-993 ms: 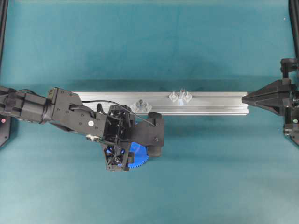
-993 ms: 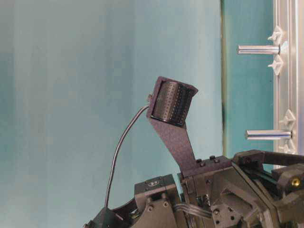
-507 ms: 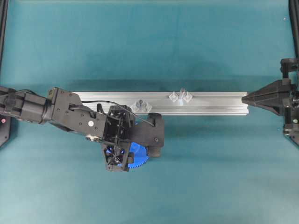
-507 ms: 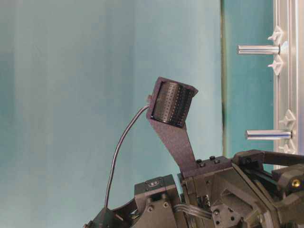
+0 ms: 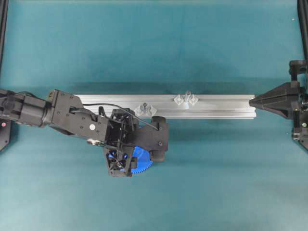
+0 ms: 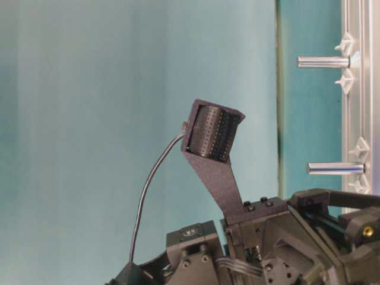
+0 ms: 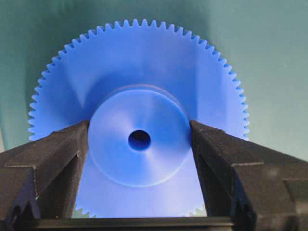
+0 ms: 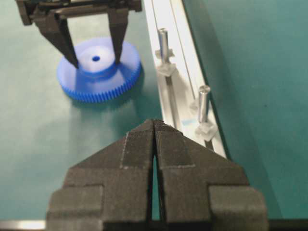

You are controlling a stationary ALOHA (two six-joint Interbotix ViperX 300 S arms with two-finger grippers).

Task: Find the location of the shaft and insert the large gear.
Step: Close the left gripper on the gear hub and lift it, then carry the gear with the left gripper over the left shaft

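The large gear [image 7: 144, 163], bright blue with a raised hub, lies flat on the teal table in front of the rail; it also shows in the overhead view [image 5: 145, 161] and the right wrist view [image 8: 98, 82]. My left gripper [image 7: 139, 132] stands over it [image 5: 124, 159], and its fingers [image 8: 117, 48] press both sides of the hub. The shaft [image 5: 186, 97] stands upright on its clear mount on the rail, right of the gear, and also shows in the right wrist view [image 8: 203, 103]. My right gripper [image 5: 251, 101] is shut and empty at the rail's right end.
The aluminium rail [image 5: 216, 107] runs left to right across the table's middle. A second clear mount with a dark-tipped pin [image 5: 145, 109] sits on it just behind my left wrist, and its pin also shows in the right wrist view [image 8: 162, 41]. Black frame posts stand at both side edges.
My left wrist has shifted very slightly, its camera sitting a little lower in the table-level view. The gear stays in place between the fingers. The right arm has not moved.
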